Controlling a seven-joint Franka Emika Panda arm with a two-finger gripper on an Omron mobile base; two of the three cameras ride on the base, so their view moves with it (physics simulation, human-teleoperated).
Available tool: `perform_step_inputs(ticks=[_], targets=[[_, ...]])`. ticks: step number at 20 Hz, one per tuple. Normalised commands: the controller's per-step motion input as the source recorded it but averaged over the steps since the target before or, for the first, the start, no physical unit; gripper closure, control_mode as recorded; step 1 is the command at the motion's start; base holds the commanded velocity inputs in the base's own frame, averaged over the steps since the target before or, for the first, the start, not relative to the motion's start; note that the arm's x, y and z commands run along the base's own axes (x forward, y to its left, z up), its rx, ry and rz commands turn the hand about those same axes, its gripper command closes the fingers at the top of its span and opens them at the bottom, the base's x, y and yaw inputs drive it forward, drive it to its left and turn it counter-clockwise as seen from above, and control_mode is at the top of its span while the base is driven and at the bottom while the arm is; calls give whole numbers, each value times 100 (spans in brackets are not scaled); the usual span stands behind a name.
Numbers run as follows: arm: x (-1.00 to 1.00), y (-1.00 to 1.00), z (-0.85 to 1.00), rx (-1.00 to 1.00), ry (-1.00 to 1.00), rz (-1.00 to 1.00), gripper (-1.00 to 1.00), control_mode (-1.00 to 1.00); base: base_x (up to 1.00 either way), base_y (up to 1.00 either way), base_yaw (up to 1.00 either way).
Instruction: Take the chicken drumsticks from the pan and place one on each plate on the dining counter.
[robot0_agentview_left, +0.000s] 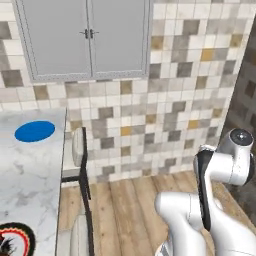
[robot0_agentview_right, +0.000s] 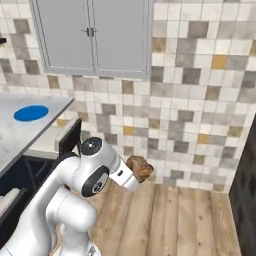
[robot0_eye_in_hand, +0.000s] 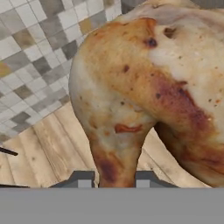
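Gripper (robot0_eye_in_hand: 113, 181) clamped narrow on a chicken drumstick (robot0_eye_in_hand: 144, 87); hand view has the thin end of the meat running down between the two fingertips (robot0_eye_in_hand: 85, 179), tan skin with red-brown patches. In the right base view the same drumstick (robot0_agentview_right: 139, 168) sits at the end of the wrist, in the air over the wood floor (robot0_agentview_right: 170, 220), well clear of the dining counter (robot0_agentview_right: 22, 132).

Plates: blue plate (robot0_agentview_left: 34, 131) on the marble, nothing on it. Red-black rimmed plate (robot0_agentview_left: 17, 240) at the counter's near edge in the left base view, partly cropped, can't tell its contents.

Arm: folded at the elbow, forearm angled toward the tiled wall (robot0_agentview_right: 200, 100), hand pointing away from the counter.

Room: mosaic tile wall in grey, beige and ochre, grey double-door cabinet (robot0_agentview_left: 87, 37) up top, a dark-framed chair (robot0_agentview_left: 82, 165) beside the counter edge.
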Motion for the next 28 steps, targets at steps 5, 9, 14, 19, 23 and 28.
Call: perform_step_inputs(ticks=[5, 9, 14, 19, 23, 28], targets=[[0, 0, 0, 0, 0, 0, 100, 100, 94, -15, 52], [0, 0, 0, 0, 0, 0, 100, 100, 84, -12, 66], [0, 0, 0, 0, 0, 0, 100, 100, 65, -10, 82], [0, 0, 0, 0, 0, 0, 100, 100, 35, -11, 98], [0, 0, 0, 0, 0, 0, 100, 100, 51, -18, 83], [0, 0, 0, 0, 0, 0, 100, 100, 56, -35, 58]])
